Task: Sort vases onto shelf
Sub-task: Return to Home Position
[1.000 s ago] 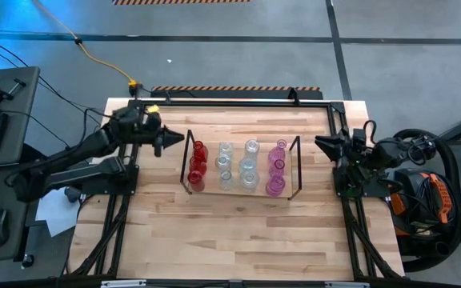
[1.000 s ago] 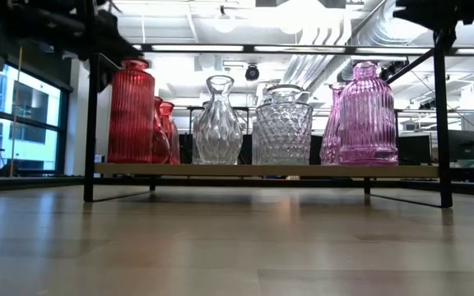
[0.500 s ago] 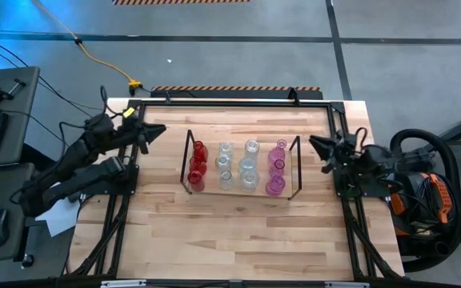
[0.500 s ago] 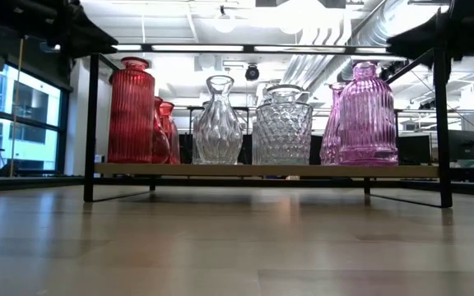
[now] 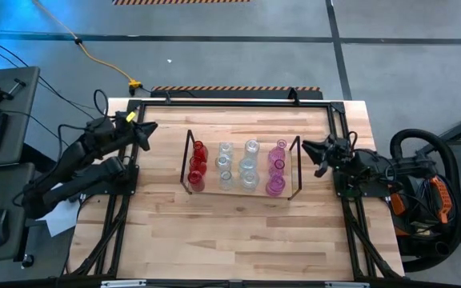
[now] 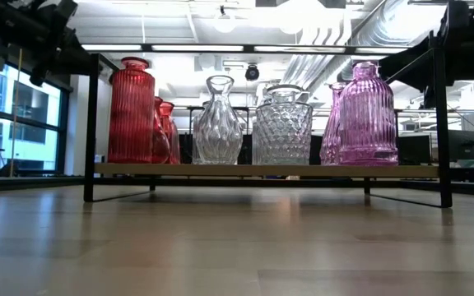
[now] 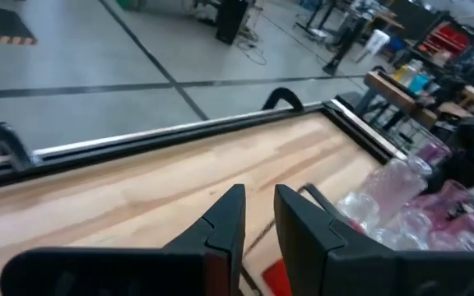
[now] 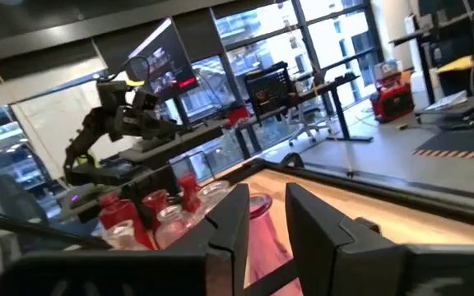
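Pale wood of the table (image 5: 238, 232) lies bare in front of the shelf (image 6: 262, 170), which stands near the table's middle on thin black wire ends. On the shelf's board the vases stand upright, grouped by colour. Red vases (image 5: 197, 164) are at the end nearer the left arm, clear vases (image 5: 238, 166) stand in two rows at the middle, and pink vases (image 5: 277, 168) are at the other end.

Just beside the shelf's pink end hangs the right gripper (image 5: 309, 147), pointing at the wire frame but not touching it. Its fingers stand a narrow gap apart with nothing between them. The left gripper (image 5: 149, 128) hangs well off the shelf's red end, toward the shelf's far side, and points past the shelf. Its fingers are likewise a narrow gap apart and empty.

Behind the shelf a black rail (image 5: 230, 100) runs along the table's far edge. Beyond it is grey floor (image 5: 214, 48) crossed by a yellow cable (image 5: 102, 60).
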### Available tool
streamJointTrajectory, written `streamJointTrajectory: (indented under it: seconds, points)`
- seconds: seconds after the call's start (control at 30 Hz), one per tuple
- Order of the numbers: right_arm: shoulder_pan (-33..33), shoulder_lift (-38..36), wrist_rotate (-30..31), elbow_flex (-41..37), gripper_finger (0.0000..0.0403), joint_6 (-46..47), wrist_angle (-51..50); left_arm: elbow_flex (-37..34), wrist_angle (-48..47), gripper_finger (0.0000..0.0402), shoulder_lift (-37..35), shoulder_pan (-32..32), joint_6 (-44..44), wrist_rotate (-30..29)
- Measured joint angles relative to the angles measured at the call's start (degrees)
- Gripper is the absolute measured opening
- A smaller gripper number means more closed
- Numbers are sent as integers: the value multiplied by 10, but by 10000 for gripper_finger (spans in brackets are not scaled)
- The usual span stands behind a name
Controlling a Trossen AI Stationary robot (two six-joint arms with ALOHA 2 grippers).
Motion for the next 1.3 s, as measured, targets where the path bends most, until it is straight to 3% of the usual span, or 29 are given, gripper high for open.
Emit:
streamJointTrajectory:
  seconds: [0.87,1.1,1.23,1.3]
  points:
    - [-11,0,13,-1,67,-45,0,0,-12,60,-34,-3,-4,2]
    - [-11,0,13,-1,67,-45,0,0,-13,60,-134,-60,-4,1]
    - [-11,0,13,-1,67,-45,-3,6,-8,60,-136,-84,-4,-2]
    - [-11,0,13,-1,67,-45,-3,-3,38,60,-130,-99,-4,-3]
